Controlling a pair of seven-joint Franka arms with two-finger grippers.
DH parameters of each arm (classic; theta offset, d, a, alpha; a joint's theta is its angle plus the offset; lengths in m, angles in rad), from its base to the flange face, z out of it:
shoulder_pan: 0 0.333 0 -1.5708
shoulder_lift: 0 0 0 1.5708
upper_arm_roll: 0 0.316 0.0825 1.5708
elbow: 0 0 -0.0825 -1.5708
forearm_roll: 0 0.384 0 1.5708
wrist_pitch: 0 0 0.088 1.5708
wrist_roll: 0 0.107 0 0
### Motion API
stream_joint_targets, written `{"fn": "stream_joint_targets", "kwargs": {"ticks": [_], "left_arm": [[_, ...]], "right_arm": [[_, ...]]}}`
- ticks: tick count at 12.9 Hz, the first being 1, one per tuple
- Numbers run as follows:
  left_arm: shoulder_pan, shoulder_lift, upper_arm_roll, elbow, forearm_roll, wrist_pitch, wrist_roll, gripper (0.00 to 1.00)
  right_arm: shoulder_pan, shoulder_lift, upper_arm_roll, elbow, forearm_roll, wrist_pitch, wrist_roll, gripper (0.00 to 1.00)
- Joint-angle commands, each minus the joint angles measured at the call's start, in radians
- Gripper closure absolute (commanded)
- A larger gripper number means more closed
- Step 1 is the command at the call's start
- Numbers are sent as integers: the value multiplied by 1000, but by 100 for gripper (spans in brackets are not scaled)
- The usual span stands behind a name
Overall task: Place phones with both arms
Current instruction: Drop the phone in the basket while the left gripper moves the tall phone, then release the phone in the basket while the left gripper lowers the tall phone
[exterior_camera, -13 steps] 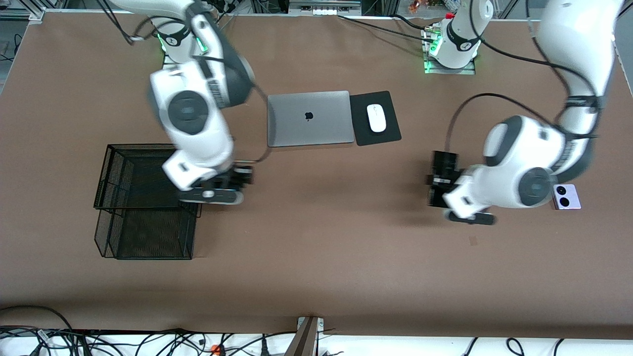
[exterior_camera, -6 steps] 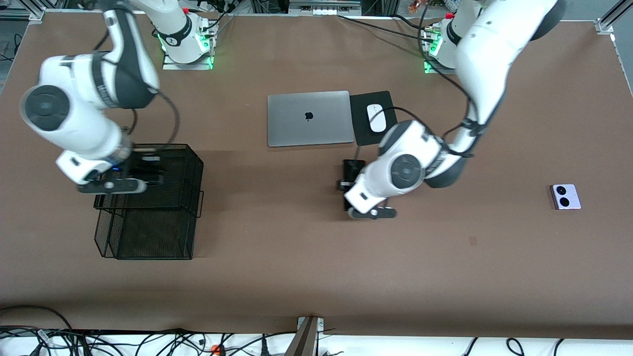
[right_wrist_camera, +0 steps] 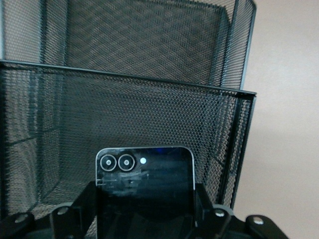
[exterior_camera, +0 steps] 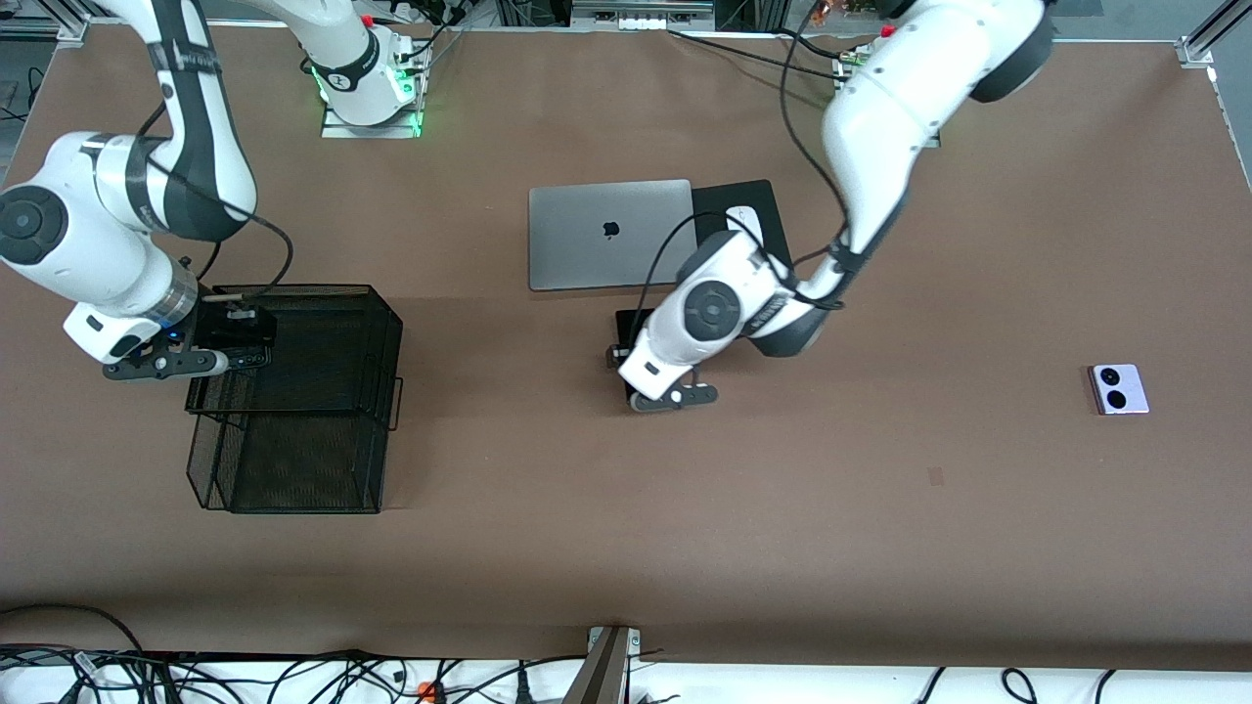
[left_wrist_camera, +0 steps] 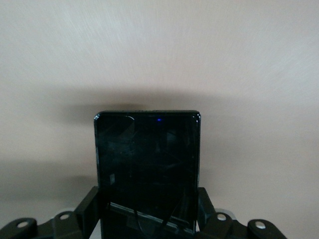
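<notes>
My right gripper point(right_wrist_camera: 145, 214) is shut on a small square black phone point(right_wrist_camera: 144, 181) with two ringed lenses. It hangs over the black mesh basket point(right_wrist_camera: 124, 77), at the corner toward the right arm's end of the table point(exterior_camera: 210, 386). My left gripper point(left_wrist_camera: 148, 215) is shut on the long slim black phone point(left_wrist_camera: 148, 159), held over bare table just nearer the front camera than the laptop; in the front view this phone point(exterior_camera: 631, 323) sticks out from under the wrist. A lavender-white phone point(exterior_camera: 1118, 388) with two black circles lies flat toward the left arm's end.
A shut grey laptop point(exterior_camera: 611, 235) lies at mid-table, with a black mouse pad point(exterior_camera: 734, 193) beside it. The white mouse point(exterior_camera: 740, 211) is partly hidden by the left arm. The basket has two stepped mesh tiers point(exterior_camera: 293, 460).
The right arm has swung from beside the laptop to the basket's outer corner with its phone. The left arm has carried the slim phone from near the lavender phone to mid-table.
</notes>
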Motion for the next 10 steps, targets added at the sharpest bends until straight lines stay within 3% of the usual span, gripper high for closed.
{"fn": "stream_joint_targets", "kwargs": {"ticks": [1,3,4,5,6,8,10], "left_arm": [[-120,20,85,38,20,34,-78,80],[-129,25,86,35,23,38,-80,79],[-129,25,86,34,24,38,-79,68],[-129,25,86,34,24,38,-76,1],[-129,19,86,35,24,38,-76,0],[-112,-6,88,35,26,22,-76,0],[-80,-67,88,40,27,-84,-71,0]], "right_arm": [[-36,47,3,4,67,24,-70,100],[-36,62,3,5,68,22,-51,100],[-36,70,3,8,84,18,-39,92],[-36,76,3,12,99,12,-19,85],[-38,78,3,12,101,12,1,73],[-38,81,3,18,102,12,5,0],[-38,78,3,31,101,7,4,0]]}}
